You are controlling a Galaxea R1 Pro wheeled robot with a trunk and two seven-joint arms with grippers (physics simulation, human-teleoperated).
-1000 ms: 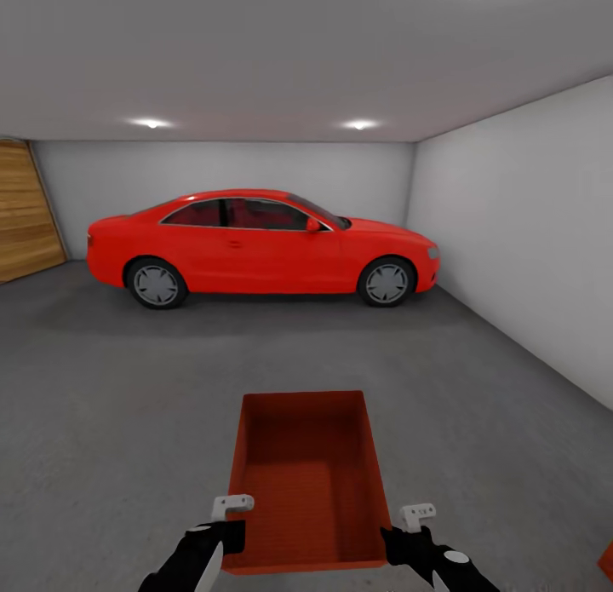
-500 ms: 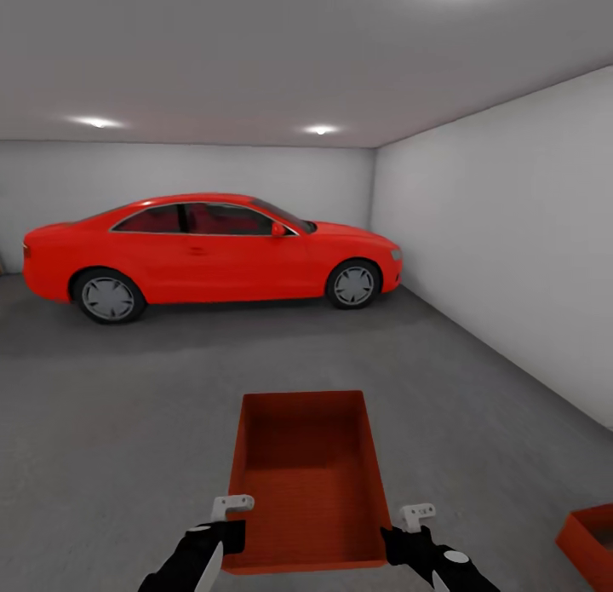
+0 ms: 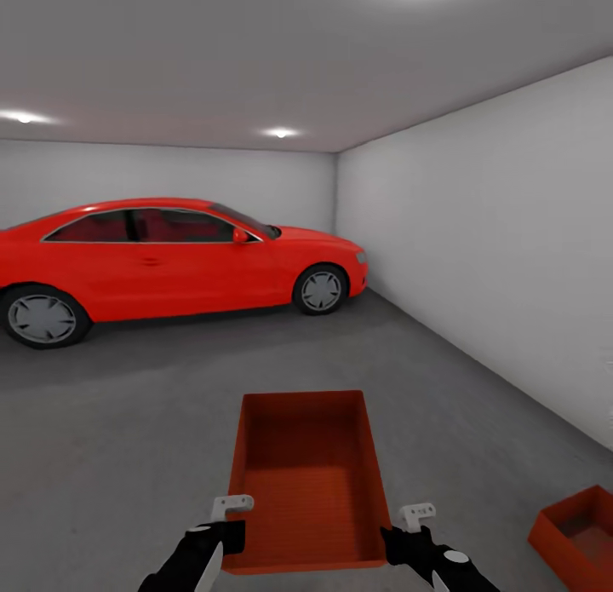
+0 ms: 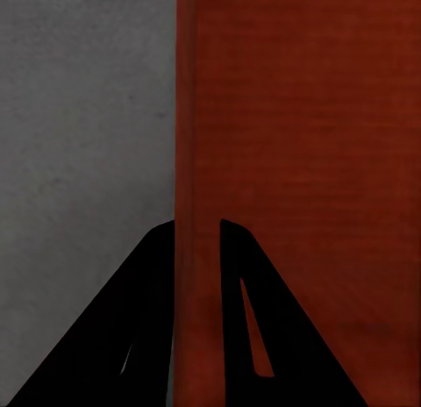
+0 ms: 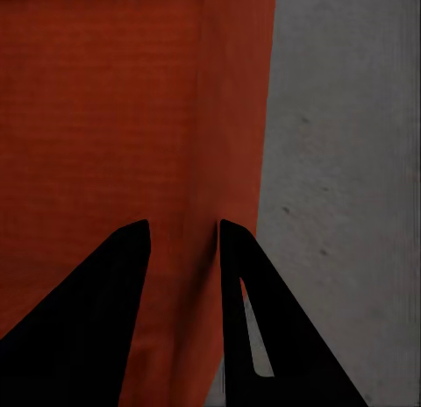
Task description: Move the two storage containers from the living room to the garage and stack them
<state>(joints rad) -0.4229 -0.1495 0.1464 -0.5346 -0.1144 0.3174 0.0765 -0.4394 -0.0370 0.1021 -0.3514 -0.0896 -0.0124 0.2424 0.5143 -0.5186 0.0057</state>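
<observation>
While one red car [image 3: 170,260] stands side-on by the far wall of the garage [image 3: 477,234], two orange-red storage containers show: the held container [image 3: 308,477] in front of the robot above the grey concrete floor [image 3: 111,422], and the second container [image 3: 583,532] resting on that floor well off to the right, near the side wall. Three ceiling lights [image 3: 279,133] glow overhead. Since a second ago the view has swung rightward, so the car sits further left, the wood-panelled door has left the picture and the second container has come into it; the held container keeps its place between the arms. The left gripper [image 4: 197,249] is clamped on the held container's left wall, one finger on each face, and the right gripper [image 5: 182,249] grips the right wall likewise, both reaching forward at the near corners.
</observation>
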